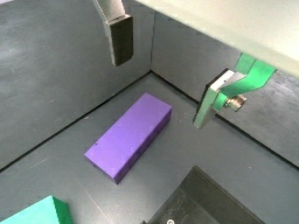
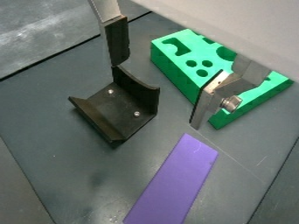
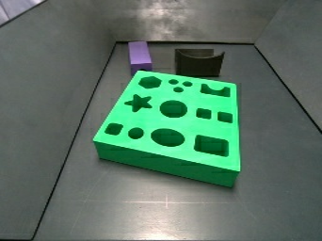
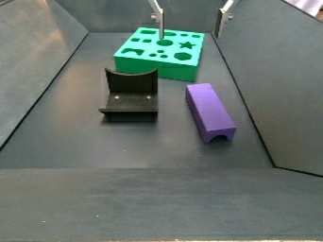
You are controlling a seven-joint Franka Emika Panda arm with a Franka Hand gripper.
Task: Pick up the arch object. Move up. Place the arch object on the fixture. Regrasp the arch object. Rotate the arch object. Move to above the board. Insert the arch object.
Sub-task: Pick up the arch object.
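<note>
The arch object (image 4: pixel 210 111) is a matte purple block lying flat on the dark floor, right beside the fixture (image 4: pixel 130 95) but apart from it. It also shows in both wrist views (image 1: pixel 131 136) (image 2: pixel 177 184) and far back in a side view (image 3: pixel 139 54). The green board (image 4: pixel 161 50) (image 3: pixel 172 122) lies beyond both. My gripper (image 4: pixel 190 11) hangs high above the floor, open, with nothing between its fingers (image 1: pixel 121 39). The wrist views look down past the gripper (image 1: pixel 176 70) (image 2: pixel 170 70) on the arch object, the fixture (image 2: pixel 117 109) and the board (image 2: pixel 193 57).
Sloping grey walls (image 4: pixel 51 57) close in the floor on both sides and at the back (image 3: pixel 189 24). The fixture (image 3: pixel 198 60) stands between the board and the back wall, next to the arch object.
</note>
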